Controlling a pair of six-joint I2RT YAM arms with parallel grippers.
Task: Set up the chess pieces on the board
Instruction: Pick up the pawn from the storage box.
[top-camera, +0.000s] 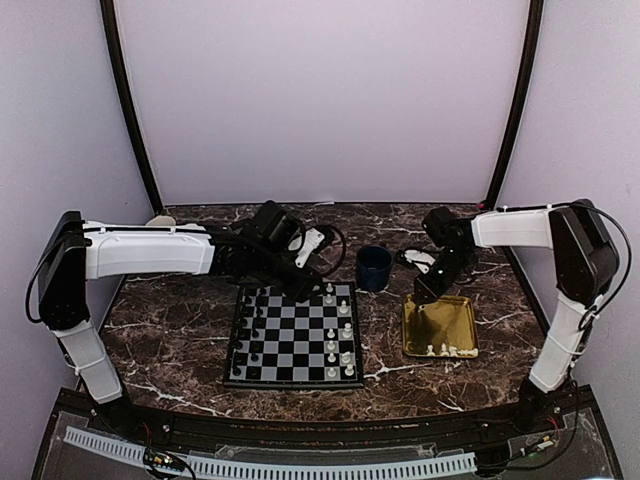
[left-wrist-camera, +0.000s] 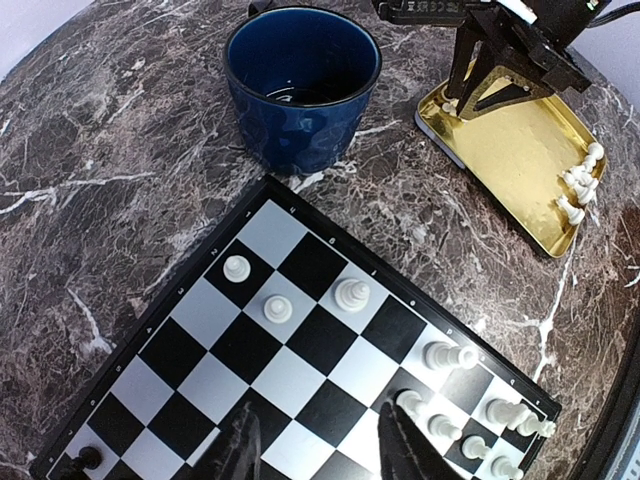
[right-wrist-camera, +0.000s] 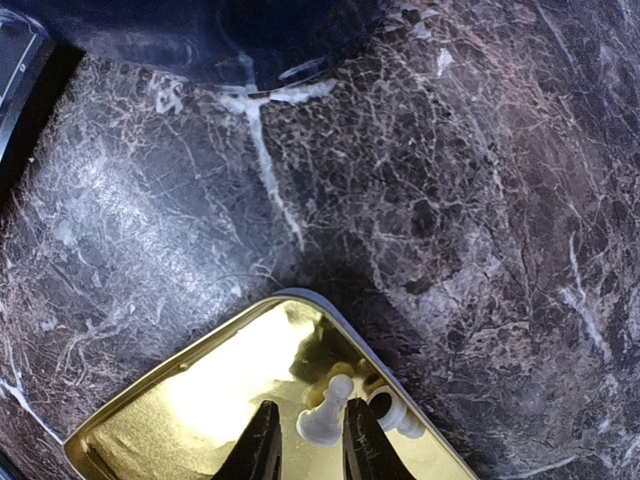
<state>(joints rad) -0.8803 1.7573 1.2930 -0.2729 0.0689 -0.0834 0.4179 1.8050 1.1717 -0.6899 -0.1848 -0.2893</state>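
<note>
Right gripper (right-wrist-camera: 312, 436): set astride a cream-white plastic pawn (right-wrist-camera: 323, 418); grip cannot be told.
Pawn: in the shiny gold rectangular tray (right-wrist-camera: 200, 400), at its corner.
Care: the jaws are to be closed squarely and lifted straight; the neighbouring piece (right-wrist-camera: 402, 420) is spared.
Left gripper (left-wrist-camera: 320, 440): spread, empty, above the black-and-grey checkered board (left-wrist-camera: 300, 352).

This is a robotics lab test cell: plain pale lilac panels (top-camera: 320, 100) on black poles (top-camera: 130, 110) wall in a marble-patterned table (top-camera: 170, 340). A left arm (top-camera: 150, 250) and a right arm (top-camera: 510, 228), white and black, are bolted at its near edge beside a slotted cable strip (top-camera: 300, 467) and loose wiring (top-camera: 160, 462), with the board (top-camera: 290, 340) laid in front of them.
</note>
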